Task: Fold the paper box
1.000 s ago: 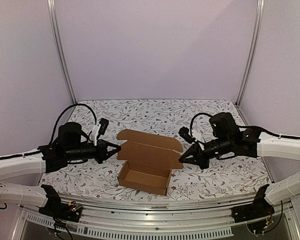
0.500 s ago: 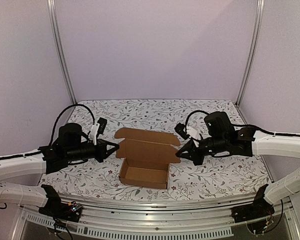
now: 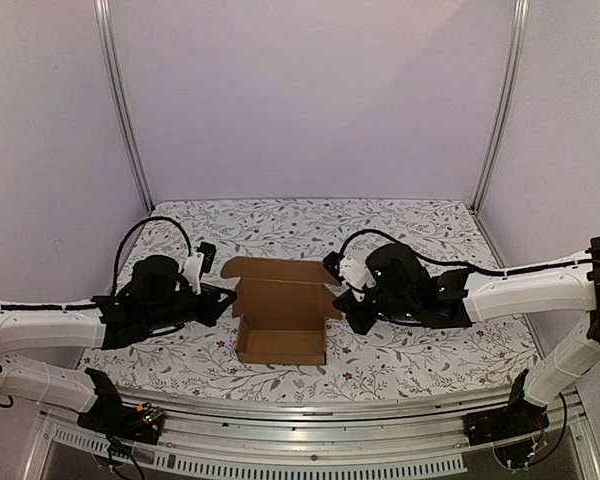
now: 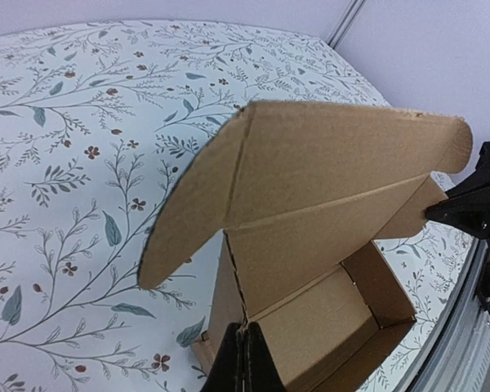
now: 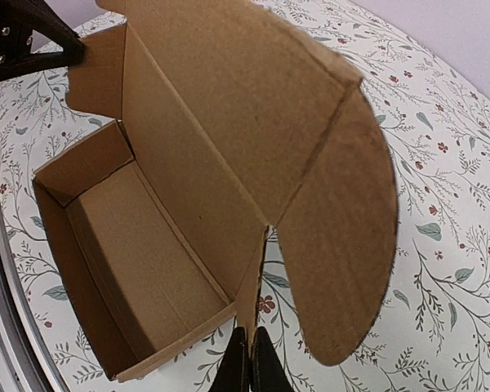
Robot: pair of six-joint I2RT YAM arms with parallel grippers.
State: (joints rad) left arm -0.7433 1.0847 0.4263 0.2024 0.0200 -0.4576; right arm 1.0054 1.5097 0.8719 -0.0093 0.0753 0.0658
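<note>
The paper box [image 3: 280, 345] is plain brown cardboard, an open tray with its lid [image 3: 285, 292] standing up behind it, at the table's near middle. My left gripper [image 3: 232, 298] is at the box's left end. In the left wrist view its fingers [image 4: 245, 347] are pressed together on the edge of the lid's left side flap [image 4: 220, 302]. My right gripper [image 3: 340, 306] is at the box's right end. In the right wrist view [image 5: 251, 349] it pinches the lid's right side flap [image 5: 253, 282]. Rounded lid flaps [image 5: 343, 237] hang free at both ends.
The table has a white cloth with a floral print [image 3: 430, 345]. Aluminium posts [image 3: 120, 100] and pale walls close in the back and sides. A metal rail [image 3: 310, 410] runs along the near edge.
The right gripper moved inward, and both grippers hold the lid's side flaps. The box shifted slightly left and its lid stands more upright.
</note>
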